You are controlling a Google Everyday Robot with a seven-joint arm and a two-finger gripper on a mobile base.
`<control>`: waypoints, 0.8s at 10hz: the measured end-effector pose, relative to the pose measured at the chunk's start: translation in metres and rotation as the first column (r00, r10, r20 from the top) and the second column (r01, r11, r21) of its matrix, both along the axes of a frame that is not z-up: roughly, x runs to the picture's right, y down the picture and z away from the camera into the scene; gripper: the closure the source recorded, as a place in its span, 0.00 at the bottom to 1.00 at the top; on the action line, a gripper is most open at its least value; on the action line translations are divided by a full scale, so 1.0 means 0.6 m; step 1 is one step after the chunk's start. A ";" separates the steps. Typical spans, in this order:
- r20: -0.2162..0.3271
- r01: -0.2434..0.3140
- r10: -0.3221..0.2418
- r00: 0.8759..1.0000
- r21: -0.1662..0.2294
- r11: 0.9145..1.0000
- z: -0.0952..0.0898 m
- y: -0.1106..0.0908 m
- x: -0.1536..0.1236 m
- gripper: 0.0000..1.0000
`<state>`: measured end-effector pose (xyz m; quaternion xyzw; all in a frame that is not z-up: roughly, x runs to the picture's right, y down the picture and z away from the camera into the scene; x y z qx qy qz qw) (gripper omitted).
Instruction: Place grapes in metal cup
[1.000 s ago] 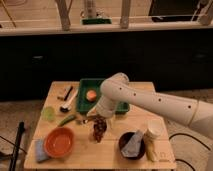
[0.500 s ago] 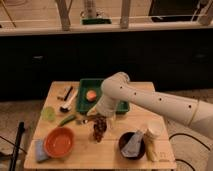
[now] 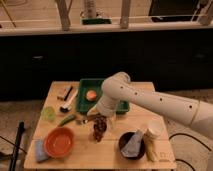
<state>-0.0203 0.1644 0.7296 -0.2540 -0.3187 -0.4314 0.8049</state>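
Observation:
The dark reddish-purple grapes [image 3: 99, 127] show as an upright cluster at the middle of the wooden table [image 3: 85, 159], just in front of the green tray. My gripper [image 3: 100, 118], at the end of the white arm reaching in from the right, hovers open above the bunch, not touching it. I cannot make out the metal cup. It may be hidden behind or under the grapes and the gripper.
A green tray [image 3: 114, 107] holds an orange fruit [image 3: 91, 95]. A pale green cup [image 3: 48, 113] and an orange bowl [image 3: 59, 141] are at the left. A dark bowl [image 3: 131, 144] and a white cup [image 3: 154, 129] are at the right. A green vegetable [image 3: 67, 120] lies left of the grapes.

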 end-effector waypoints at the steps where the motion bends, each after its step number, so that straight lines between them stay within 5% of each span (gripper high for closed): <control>1: 0.003 0.000 0.000 1.000 0.000 1.000 0.000 -0.001 0.000 0.20; 8: 0.012 0.003 -0.003 1.000 -0.006 1.000 0.001 -0.007 0.001 0.20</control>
